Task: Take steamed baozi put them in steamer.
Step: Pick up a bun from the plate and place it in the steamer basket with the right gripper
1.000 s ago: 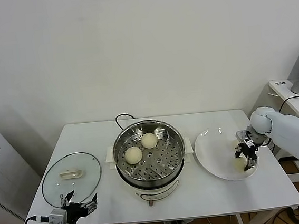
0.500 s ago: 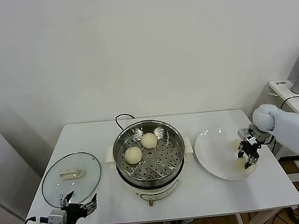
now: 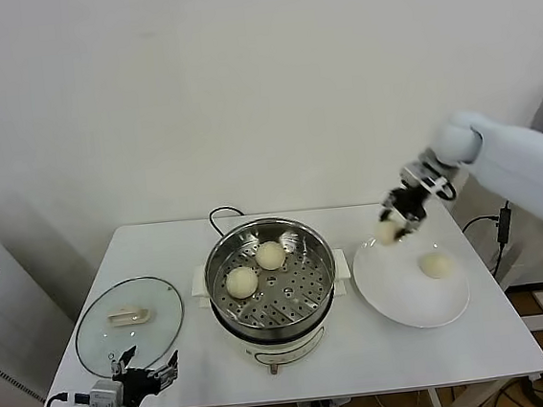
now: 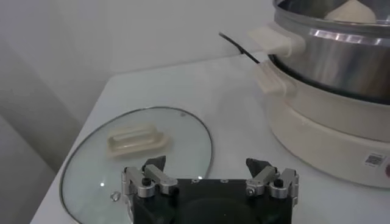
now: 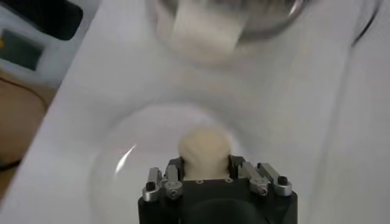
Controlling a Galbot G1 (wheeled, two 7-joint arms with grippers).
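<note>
2 baozi point(image 3: 257, 269) in steamer point(image 3: 272, 290), 1 on plate point(image 3: 396, 293), 1 gripped by right end effector point(image 3: 396, 226), left end effector point(image 3: 145, 373) open.

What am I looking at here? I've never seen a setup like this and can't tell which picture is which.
It is a two-armed robot at a white table. The wide picture comes from its head; the other two come from cameras on its wrists. On the table stand a steel steamer with two baozi inside, a glass lid and a white plate holding one bun. The right gripper is shut on another bun, raised above the plate. The left gripper waits open near the lid.
</note>
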